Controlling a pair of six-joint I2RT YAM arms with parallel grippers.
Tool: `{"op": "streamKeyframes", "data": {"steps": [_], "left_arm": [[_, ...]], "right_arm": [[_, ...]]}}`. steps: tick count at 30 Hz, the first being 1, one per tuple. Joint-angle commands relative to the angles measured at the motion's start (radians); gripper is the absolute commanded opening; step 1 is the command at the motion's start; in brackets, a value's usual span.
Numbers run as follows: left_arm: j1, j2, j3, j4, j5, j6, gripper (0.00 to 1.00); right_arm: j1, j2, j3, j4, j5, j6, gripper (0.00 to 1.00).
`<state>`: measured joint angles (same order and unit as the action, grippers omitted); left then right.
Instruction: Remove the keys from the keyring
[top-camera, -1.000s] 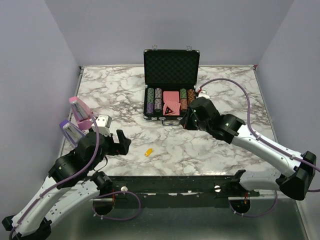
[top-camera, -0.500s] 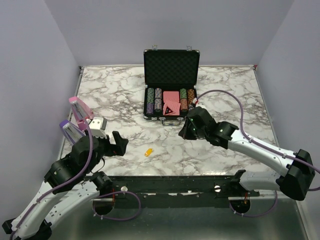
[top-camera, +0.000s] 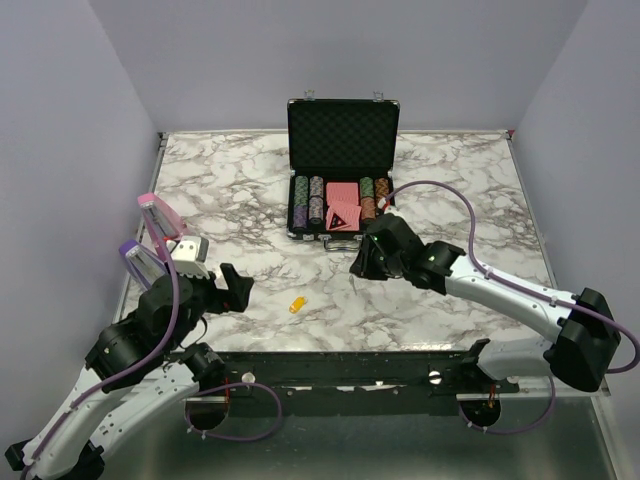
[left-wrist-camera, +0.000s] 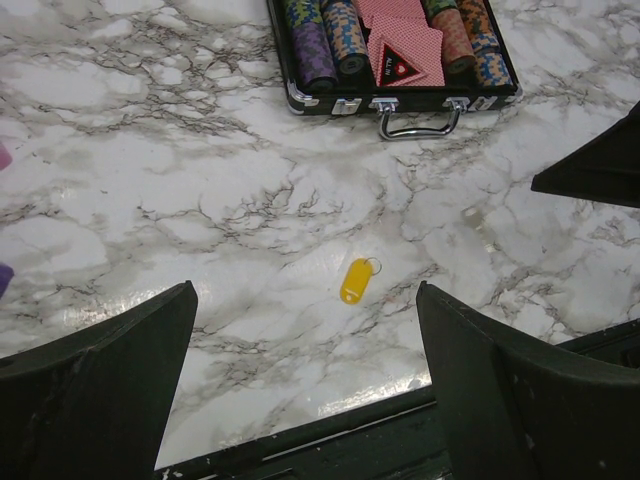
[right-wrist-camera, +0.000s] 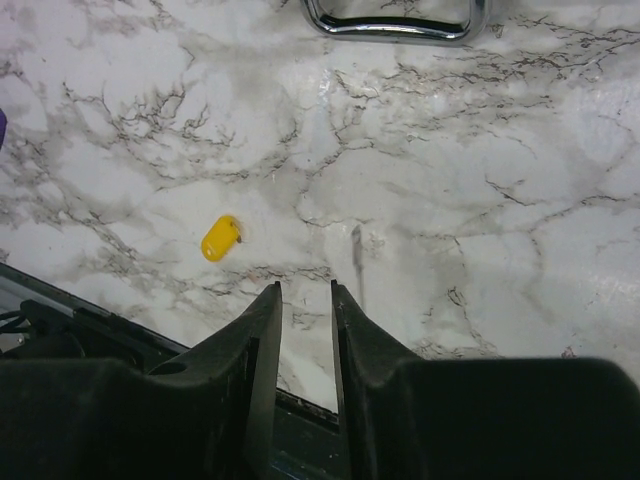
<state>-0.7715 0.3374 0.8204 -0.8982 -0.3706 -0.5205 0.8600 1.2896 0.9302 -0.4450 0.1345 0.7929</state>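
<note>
The yellow keyring (top-camera: 296, 304) lies flat on the marble table near the front edge, with a small silver loop at one end; it also shows in the left wrist view (left-wrist-camera: 357, 279) and the right wrist view (right-wrist-camera: 221, 238). A thin grey sliver, possibly a key (right-wrist-camera: 357, 265), lies on the marble right of it, just beyond my right fingertips. No key shows on the ring. My left gripper (top-camera: 235, 285) (left-wrist-camera: 305, 305) is wide open and empty, left of the keyring. My right gripper (top-camera: 362, 262) (right-wrist-camera: 305, 288) hovers right of it, jaws a narrow gap apart with nothing between.
An open black chip case (top-camera: 343, 130) with chips and cards stands behind, its silver handle (right-wrist-camera: 395, 25) (left-wrist-camera: 420, 125) facing front. Pink (top-camera: 160, 222) and purple (top-camera: 140, 262) objects lie at the left edge. The table's front edge (left-wrist-camera: 330, 430) is close.
My right gripper has moved left and forward from the case toward the keyring. My left gripper has drawn back slightly to the left. The keyring has not moved.
</note>
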Motion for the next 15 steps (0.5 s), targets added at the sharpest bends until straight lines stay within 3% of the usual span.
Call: {"op": "streamKeyframes", "data": {"steps": [1, 11, 13, 15], "left_arm": [[0.006, -0.011, -0.007, 0.008, -0.027, 0.001, 0.99], [0.006, -0.009, -0.01, 0.007, -0.027, -0.001, 0.99], [0.006, -0.011, -0.009, 0.008, -0.025, -0.001, 0.99], [0.006, -0.014, -0.009, 0.01, -0.025, -0.001, 0.99]], "right_arm": [[-0.001, -0.012, 0.024, 0.014, -0.018, 0.0, 0.34], [-0.001, -0.042, 0.05, -0.006, -0.015, -0.009, 0.36], [-0.001, -0.055, 0.05, -0.011, -0.009, -0.014, 0.39], [-0.001, -0.068, 0.05, -0.018, 0.011, -0.017, 0.5]]}}
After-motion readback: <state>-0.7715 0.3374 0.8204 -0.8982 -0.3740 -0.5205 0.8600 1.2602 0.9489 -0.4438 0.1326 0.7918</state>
